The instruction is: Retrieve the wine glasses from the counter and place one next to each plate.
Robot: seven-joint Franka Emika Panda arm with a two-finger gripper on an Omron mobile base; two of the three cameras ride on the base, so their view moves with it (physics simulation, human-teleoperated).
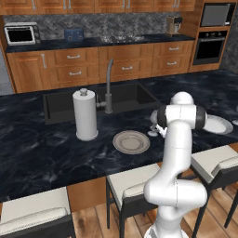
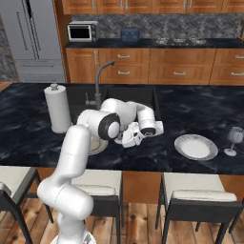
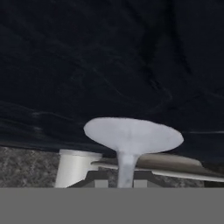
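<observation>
Pincer (image 3: 119, 183) closed on the thin stem of a wine glass (image 3: 131, 136); in the hand view the round foot of this glass fills the centre, with the dark veined table (image 3: 109, 57) beyond it, so the hand view is rolled and its up and down are not the room's. From the left base view the same glass (image 1: 154, 122) shows just beside the forearm, low over the table between the near plate (image 1: 131, 142) and the far plate (image 1: 217, 124); whether its foot touches the table cannot be told. The second wine glass (image 2: 234, 139) stands upright near the table's right end, just beside the far plate (image 2: 196, 147), and appears already placed. Risks, as a judgement: the hold is on a slim stem, so a quick swing could let the glass pivot or slip; releasing it while tilted could topple it; lowering it too close could strike the plate rim. The right base view shows the second glass and the wrist (image 2: 143, 125), which the left base view leaves cut off or hidden behind the arm; the left view alone shows the near plate whole, with the paper towel roll (image 1: 85, 114) beside the sink (image 1: 60, 104).
</observation>
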